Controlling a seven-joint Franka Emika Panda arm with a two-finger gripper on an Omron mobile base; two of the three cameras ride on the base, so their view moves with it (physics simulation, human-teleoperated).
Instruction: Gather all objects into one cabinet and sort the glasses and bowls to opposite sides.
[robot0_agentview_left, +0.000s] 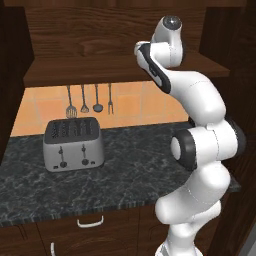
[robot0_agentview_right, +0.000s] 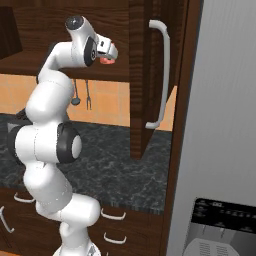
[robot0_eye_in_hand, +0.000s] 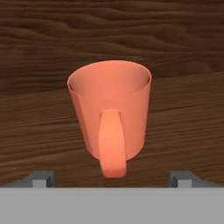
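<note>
The red-orange cup (robot0_eye_in_hand: 110, 109) stands upright on the dark wood shelf of the cabinet (robot0_eye_in_hand: 183, 113), its handle turned toward the hand camera. My gripper (robot0_eye_in_hand: 111, 177) is open, with one fingertip low on each side of the cup and neither touching it. From the right base view, the gripper (robot0_agentview_right: 111, 54) is at the front edge of the cabinet shelf (robot0_agentview_right: 30, 62), and a bit of the red-orange cup (robot0_agentview_right: 106, 60) shows under the hand. The arm hides the hand in the left base view. The bowl, cream cup and blue mug are out of view.
A silver toaster (robot0_agentview_left: 73, 145) sits on the dark marble counter (robot0_agentview_left: 130, 165), with utensils (robot0_agentview_left: 90, 100) hanging on the tiled wall behind. The cabinet door (robot0_agentview_right: 145, 75) stands open with its curved grey handle (robot0_agentview_right: 162, 75). A grey fridge (robot0_agentview_right: 222, 125) stands at the right, and drawers (robot0_agentview_right: 112, 215) lie below.
</note>
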